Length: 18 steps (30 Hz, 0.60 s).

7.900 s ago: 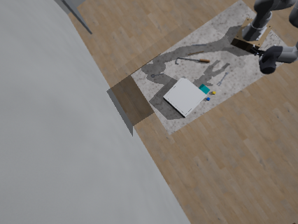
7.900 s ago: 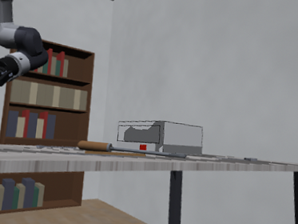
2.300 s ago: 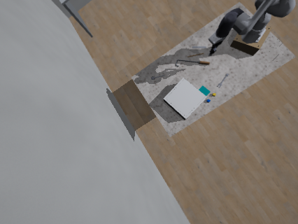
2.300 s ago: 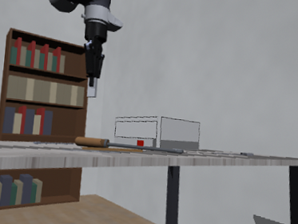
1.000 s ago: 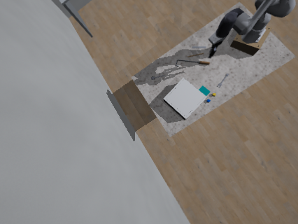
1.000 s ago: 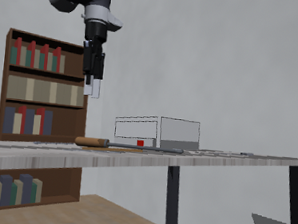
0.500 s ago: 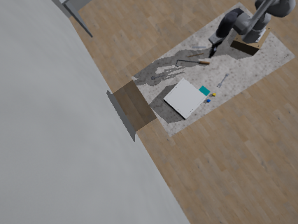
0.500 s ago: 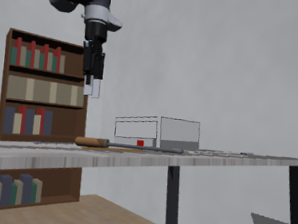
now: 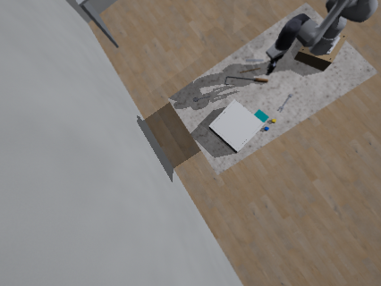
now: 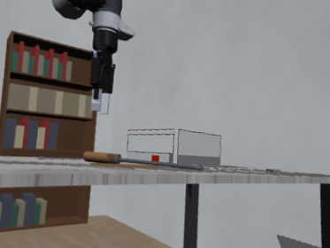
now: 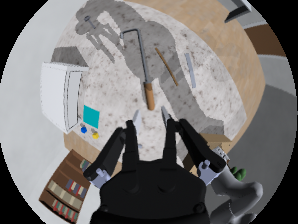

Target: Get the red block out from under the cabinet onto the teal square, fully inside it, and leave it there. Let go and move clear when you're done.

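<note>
The red block (image 10: 155,158) shows low under the front of the white cabinet (image 9: 237,126) (image 10: 199,145) (image 11: 54,95) in the exterior view; it is hidden in the other views. The teal square (image 9: 261,115) (image 11: 91,116) lies flat on the table beside the cabinet. A hooked rod with a wooden handle (image 9: 261,80) (image 10: 101,157) (image 11: 149,95) lies on the table, its hook end away from the gripper. My gripper (image 9: 271,70) (image 10: 100,107) (image 11: 151,113) is partly open and empty, pointing down, high above the table near the handle end.
A small yellow piece (image 9: 274,121) (image 11: 95,134) and a blue piece (image 9: 266,129) (image 11: 84,129) stand beside the teal square. A thin brown stick (image 9: 249,71) (image 11: 166,66) and a grey bar (image 9: 254,60) (image 11: 190,70) lie near the rod. A wrench (image 9: 284,103) lies farther along the table.
</note>
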{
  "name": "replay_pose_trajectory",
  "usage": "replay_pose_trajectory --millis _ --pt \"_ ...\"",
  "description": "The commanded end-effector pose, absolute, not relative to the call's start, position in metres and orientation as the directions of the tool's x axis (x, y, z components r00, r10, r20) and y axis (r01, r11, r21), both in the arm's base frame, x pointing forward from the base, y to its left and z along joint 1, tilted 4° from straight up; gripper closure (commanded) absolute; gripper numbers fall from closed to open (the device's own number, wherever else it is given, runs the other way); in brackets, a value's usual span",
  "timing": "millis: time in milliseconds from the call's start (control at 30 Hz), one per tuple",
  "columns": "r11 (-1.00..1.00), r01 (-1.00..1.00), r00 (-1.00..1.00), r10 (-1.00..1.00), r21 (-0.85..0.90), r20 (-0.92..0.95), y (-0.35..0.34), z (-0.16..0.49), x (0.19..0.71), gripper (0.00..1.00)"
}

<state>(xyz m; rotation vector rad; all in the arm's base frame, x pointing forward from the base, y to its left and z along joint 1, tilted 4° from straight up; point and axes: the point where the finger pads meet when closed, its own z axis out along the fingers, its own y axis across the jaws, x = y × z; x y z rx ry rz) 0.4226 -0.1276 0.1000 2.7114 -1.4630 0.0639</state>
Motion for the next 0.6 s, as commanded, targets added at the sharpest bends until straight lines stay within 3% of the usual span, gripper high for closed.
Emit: replay_pose_trajectory --millis 0,567 --pt "-0.544 -0.839 0.544 -0.836 0.024 0.072 -0.129 0.096 0.425 0.66" --pt "-0.544 -0.839 0.544 -0.836 0.024 0.072 -0.133 0.042 0.426 0.66"
